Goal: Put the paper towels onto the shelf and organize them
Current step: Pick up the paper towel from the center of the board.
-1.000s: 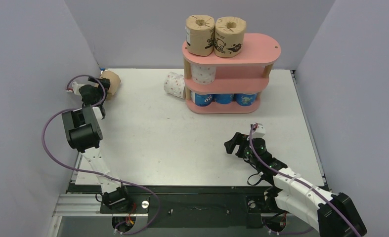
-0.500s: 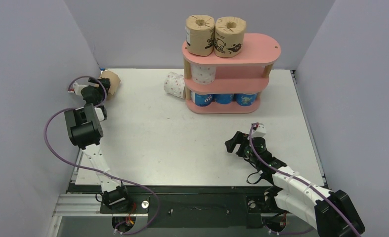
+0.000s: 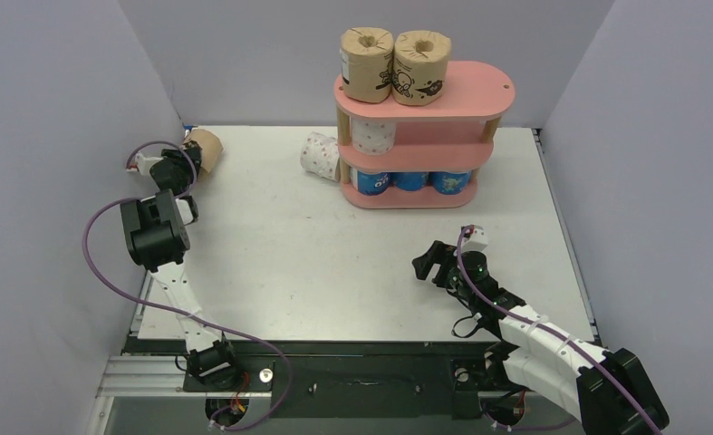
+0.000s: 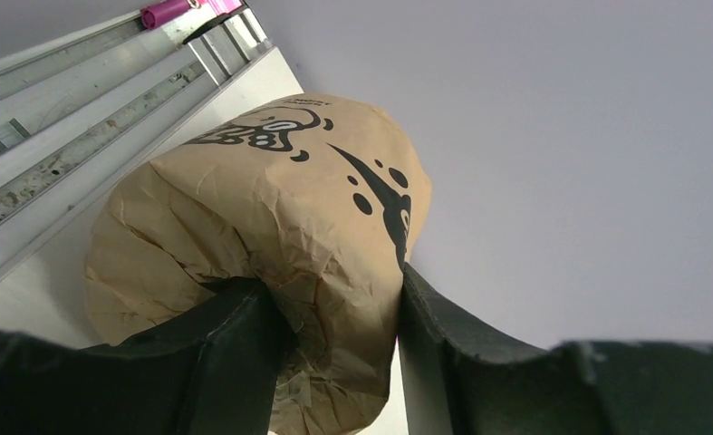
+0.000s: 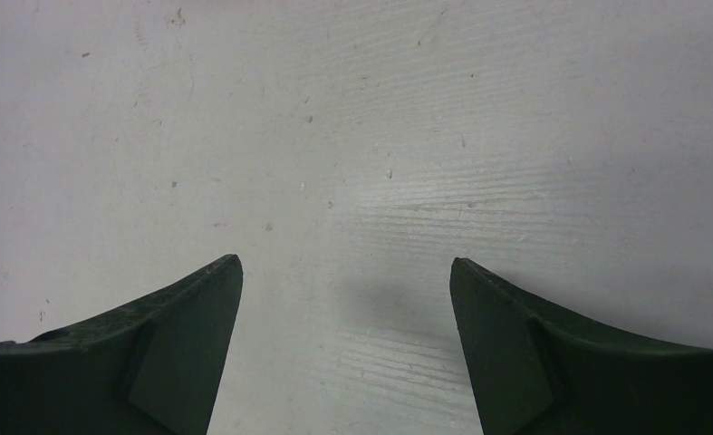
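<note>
Top external | 3 brown rolls (image 3: 368,65) | 3 blue rolls (image 3: 410,181) | 2 dotted rolls (image 3: 372,136)

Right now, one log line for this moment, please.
left hand: shut on brown roll | right hand: open, empty, above table | shelf: room left on top

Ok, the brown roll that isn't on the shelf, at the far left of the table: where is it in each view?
Top external: brown roll in the far left corner of the table, at the left gripper.
Left wrist: fills the centre, pinched between the fingers.
Right wrist: not in it; only the open right gripper.
Shared landmark: the white table top, in all three.
</note>
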Action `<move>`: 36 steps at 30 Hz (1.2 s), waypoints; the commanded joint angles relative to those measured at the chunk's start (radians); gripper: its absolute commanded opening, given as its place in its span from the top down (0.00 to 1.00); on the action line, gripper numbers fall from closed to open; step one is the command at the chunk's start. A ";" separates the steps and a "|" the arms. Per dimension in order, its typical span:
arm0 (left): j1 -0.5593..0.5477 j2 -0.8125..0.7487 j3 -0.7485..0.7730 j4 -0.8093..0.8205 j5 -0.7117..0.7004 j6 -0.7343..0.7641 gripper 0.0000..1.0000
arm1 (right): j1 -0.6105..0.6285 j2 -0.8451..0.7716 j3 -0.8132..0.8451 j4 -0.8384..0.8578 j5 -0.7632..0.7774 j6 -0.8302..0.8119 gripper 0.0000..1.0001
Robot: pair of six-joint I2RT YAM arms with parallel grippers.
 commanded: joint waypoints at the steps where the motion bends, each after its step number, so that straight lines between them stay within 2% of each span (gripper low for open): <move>1: 0.009 -0.007 -0.016 0.120 0.006 -0.025 0.61 | -0.011 0.006 0.011 0.053 -0.001 0.001 0.20; 9: 0.008 -0.104 -0.098 0.175 0.016 -0.064 0.65 | -0.012 -0.006 0.015 0.041 -0.001 0.001 0.20; 13: 0.003 -0.256 -0.177 0.152 0.031 -0.044 0.65 | -0.013 -0.024 0.014 0.035 -0.002 0.003 0.20; 17: -0.013 -0.454 -0.313 0.072 0.035 -0.014 0.65 | -0.012 -0.026 0.013 0.052 -0.016 0.013 0.20; 22: -0.077 -0.724 -0.446 -0.182 0.012 0.102 0.66 | -0.011 -0.002 0.028 0.063 -0.075 0.032 0.21; 23: -0.118 -0.803 -0.451 -0.290 -0.005 0.127 0.66 | -0.009 0.001 0.027 0.065 -0.078 0.036 0.21; 29: -0.387 -1.154 -0.496 -0.650 -0.101 0.376 0.67 | -0.003 0.003 0.024 0.069 -0.106 0.064 0.21; 32: -0.606 -1.315 -0.463 -0.830 -0.190 0.489 0.67 | 0.007 -0.022 0.049 0.017 -0.096 0.055 0.21; 35: -0.798 -1.393 -0.404 -1.061 -0.244 0.572 0.67 | 0.010 -0.044 0.084 -0.067 -0.065 0.024 0.20; 36: -0.897 -1.413 -0.393 -1.136 -0.278 0.579 0.67 | 0.012 -0.053 0.091 -0.084 -0.048 0.017 0.19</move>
